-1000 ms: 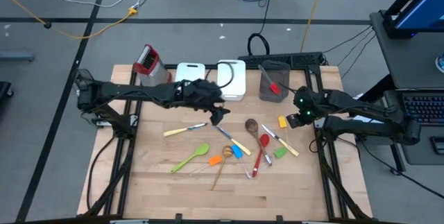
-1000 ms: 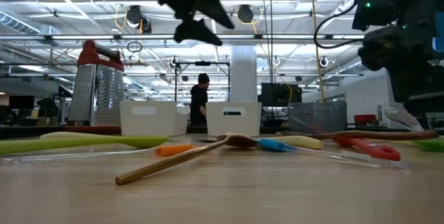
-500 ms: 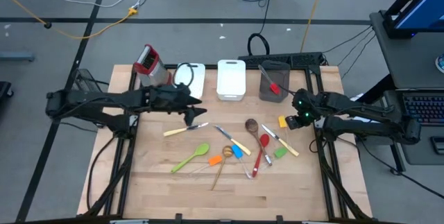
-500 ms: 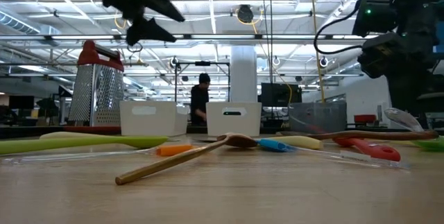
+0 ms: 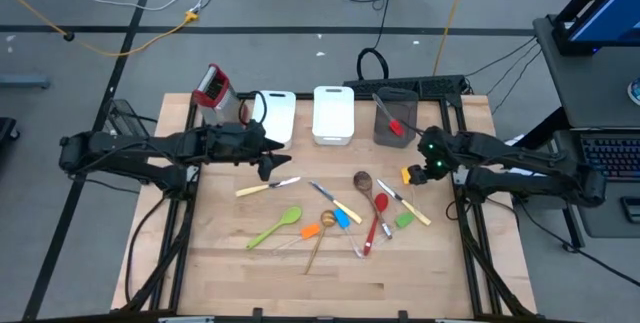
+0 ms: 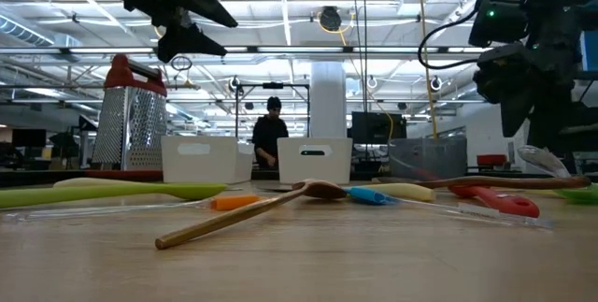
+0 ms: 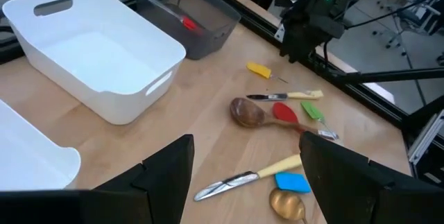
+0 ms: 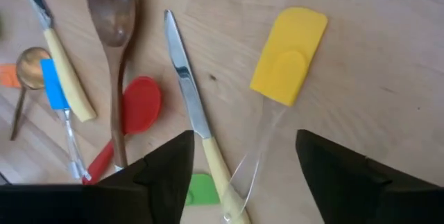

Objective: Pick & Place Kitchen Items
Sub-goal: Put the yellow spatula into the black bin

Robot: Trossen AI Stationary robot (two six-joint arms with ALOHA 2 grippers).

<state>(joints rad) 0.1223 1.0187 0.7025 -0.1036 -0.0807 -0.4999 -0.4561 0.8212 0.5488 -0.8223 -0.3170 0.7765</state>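
The kitchen items lie scattered on the wooden table: a cream-handled knife (image 5: 265, 187), a green spatula (image 5: 280, 225), an orange spatula (image 5: 310, 232), a blue spatula (image 5: 342, 218), a wooden spoon (image 5: 362, 180) and a red spoon (image 5: 378, 213). A yellow spatula (image 8: 288, 57) lies flat near the right edge. My right gripper (image 8: 243, 175) hovers open just above its clear handle, one finger on either side. My left gripper (image 5: 272, 159) hangs open and empty above the table's left part, near the white bins.
Along the far edge stand a metal grater with a red top (image 5: 212, 91), two white bins (image 5: 275, 113) (image 5: 333, 113) and a grey cup (image 5: 395, 118) holding a red utensil. A person (image 6: 271, 134) stands in the room beyond the table.
My left gripper has drawn back from above the table's middle toward the left edge, staying high and open; most of the move came early. The items on the table lie where they were.
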